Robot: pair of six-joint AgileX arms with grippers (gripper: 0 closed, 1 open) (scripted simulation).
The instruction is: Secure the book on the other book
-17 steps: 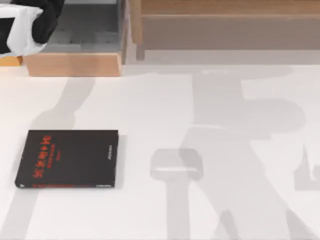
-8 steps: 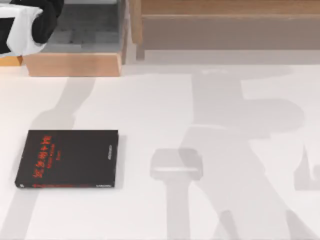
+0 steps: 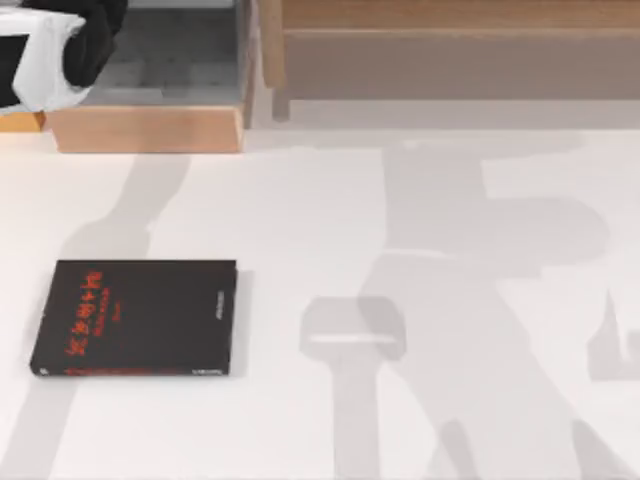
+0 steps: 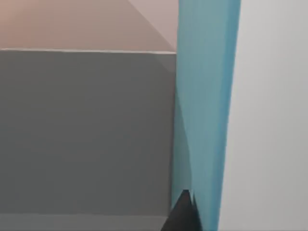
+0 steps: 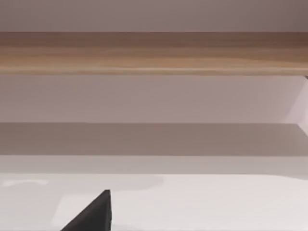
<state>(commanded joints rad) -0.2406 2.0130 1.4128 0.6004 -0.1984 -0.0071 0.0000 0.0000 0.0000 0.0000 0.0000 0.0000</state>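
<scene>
The white table (image 3: 300, 200) carries broad grey arm shadows, with wooden furniture (image 3: 150, 128) along its far edge. At the top-left corner the left arm (image 3: 50, 50) is cut off by the frame. The black book (image 3: 135, 317) lies flat at the table's left, long axis running left-right. In the left wrist view the teal book (image 4: 204, 110) stands edge-on; whether either arm's jaws are open or closed cannot be told.

A white table (image 3: 330, 200) is seen; a black book (image 3: 135, 318) is laid flat on it near the left side.
</scene>
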